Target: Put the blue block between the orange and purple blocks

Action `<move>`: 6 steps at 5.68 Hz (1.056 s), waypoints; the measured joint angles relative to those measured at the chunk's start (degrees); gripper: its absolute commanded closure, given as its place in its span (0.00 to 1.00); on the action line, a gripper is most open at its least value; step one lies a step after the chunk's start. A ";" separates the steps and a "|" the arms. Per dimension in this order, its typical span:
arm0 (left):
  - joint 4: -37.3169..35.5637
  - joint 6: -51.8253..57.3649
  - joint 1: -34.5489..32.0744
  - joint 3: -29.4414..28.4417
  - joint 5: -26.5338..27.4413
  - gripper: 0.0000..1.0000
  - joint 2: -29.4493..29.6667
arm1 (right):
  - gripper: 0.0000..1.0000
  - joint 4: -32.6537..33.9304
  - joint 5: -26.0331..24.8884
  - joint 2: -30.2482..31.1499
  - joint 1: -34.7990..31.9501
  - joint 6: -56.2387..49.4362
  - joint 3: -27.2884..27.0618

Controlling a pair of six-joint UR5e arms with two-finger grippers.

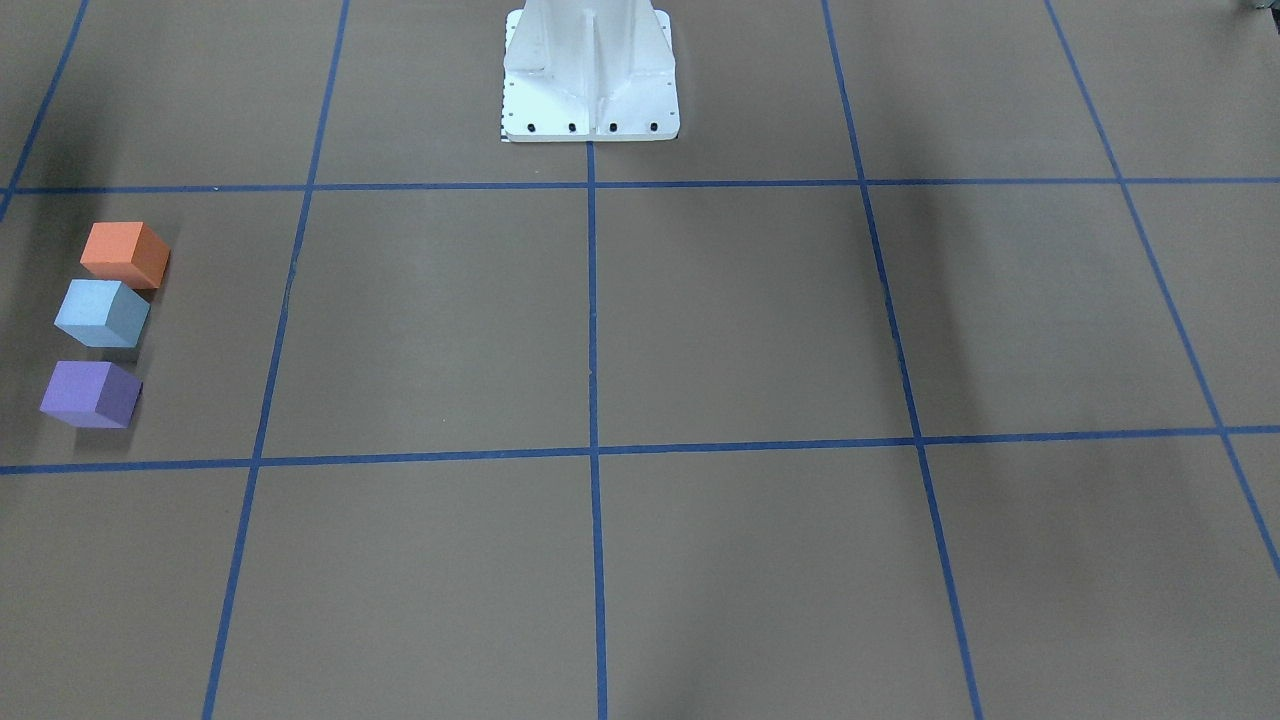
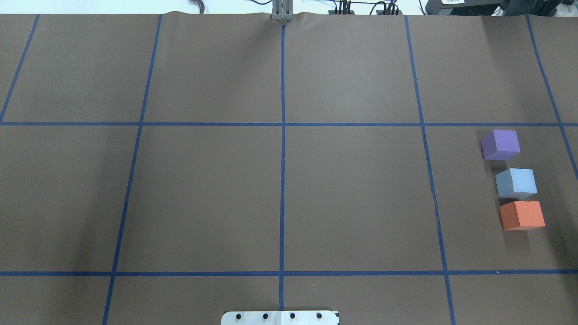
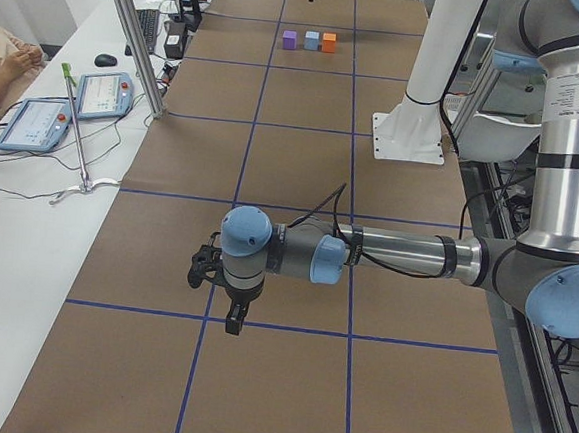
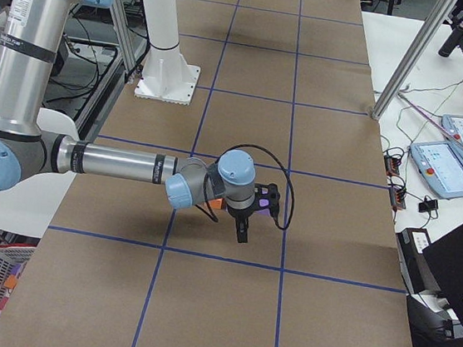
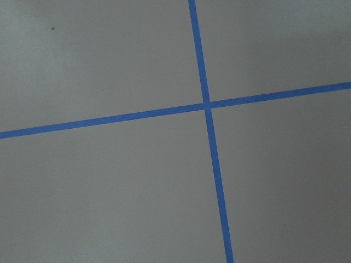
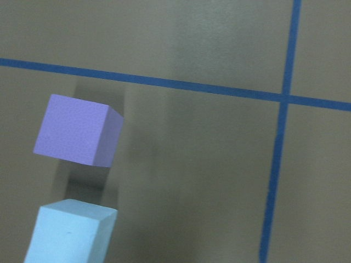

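The blue block point(image 2: 516, 183) sits on the table point(image 2: 352, 198), between the orange block point(image 2: 522, 215) and the purple block point(image 2: 500, 144). It is just beside both. The job looks done. The right gripper point(image 4: 243, 231) hangs near the blocks. The left gripper point(image 3: 233, 317) is far off. Both pincers are apart. Next, the arms should only back away without bumping the row.

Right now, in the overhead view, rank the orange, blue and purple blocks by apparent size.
1. orange block, marginally
2. blue block
3. purple block
The differences are slight and track nearness to the camera; they may be equal.
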State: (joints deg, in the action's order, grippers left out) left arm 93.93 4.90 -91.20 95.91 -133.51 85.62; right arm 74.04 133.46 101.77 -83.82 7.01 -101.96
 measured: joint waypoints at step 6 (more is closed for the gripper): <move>0.02 0.01 -0.06 0.84 -0.04 0.00 -2.55 | 0.00 17.97 -0.41 -2.80 -6.71 -9.71 -1.40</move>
State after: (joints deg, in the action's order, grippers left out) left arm 93.95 4.91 -91.26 96.76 -133.55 83.07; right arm 92.02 133.05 98.97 -90.53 -2.70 -103.36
